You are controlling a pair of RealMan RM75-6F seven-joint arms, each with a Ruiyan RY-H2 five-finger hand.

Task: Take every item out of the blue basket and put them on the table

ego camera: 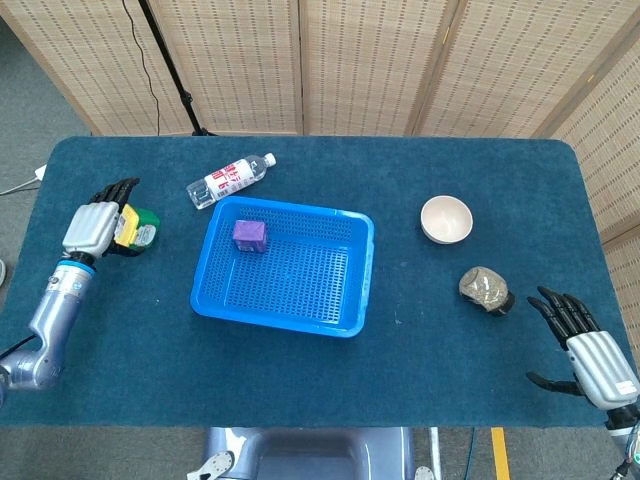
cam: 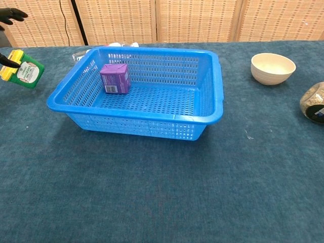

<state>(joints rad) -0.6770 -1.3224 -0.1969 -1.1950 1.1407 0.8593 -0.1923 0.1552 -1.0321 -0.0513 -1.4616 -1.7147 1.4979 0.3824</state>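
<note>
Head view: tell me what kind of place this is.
Probably an indoor robot test or data-collection setup, not a home. A table covered in blue carpet-like cloth is fenced by woven folding screens, a black stand with a cable sits behind it, and household items lie staged around a blue basket.

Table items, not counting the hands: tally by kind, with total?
Blue basket: 1
Purple carton, inside the basket: 1
Green and yellow container, at the left hand: 1
Water bottle: 1
Cream bowl: 1
Grey-brown pouch: 1
Total: 6
</note>
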